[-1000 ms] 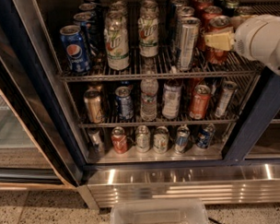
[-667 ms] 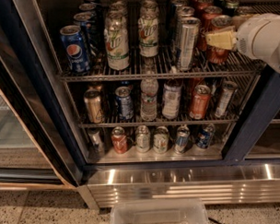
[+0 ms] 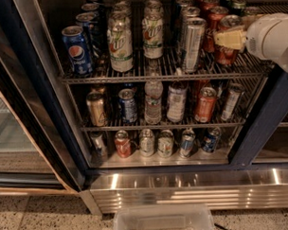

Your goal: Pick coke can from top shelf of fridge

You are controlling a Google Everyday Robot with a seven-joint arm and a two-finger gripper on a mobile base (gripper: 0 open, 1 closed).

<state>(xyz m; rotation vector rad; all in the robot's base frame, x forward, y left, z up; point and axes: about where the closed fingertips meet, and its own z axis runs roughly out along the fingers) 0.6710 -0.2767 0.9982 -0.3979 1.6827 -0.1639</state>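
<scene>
Several red coke cans stand in a row at the right end of the top shelf [image 3: 157,77] of the fridge [image 3: 262,122]. The front coke can [image 3: 226,55] is at the shelf's front right, with another [image 3: 211,21] behind it. My gripper [image 3: 230,39], cream-coloured on a white arm, reaches in from the right at the height of the front can's upper half and overlaps it. The part of the can behind the gripper is hidden.
A tall silver can [image 3: 192,44] stands just left of the coke cans, then two green-label cans [image 3: 120,46] and a Pepsi can [image 3: 77,50]. The lower rack [image 3: 158,125] holds an orange-red can [image 3: 205,104] and bottles. The open glass door [image 3: 21,116] is left; a plastic bin [image 3: 162,220] is below.
The gripper has shifted very slightly to the right at the front coke can. The front can has shifted slightly right with it; the other cans on the shelf have not moved.
</scene>
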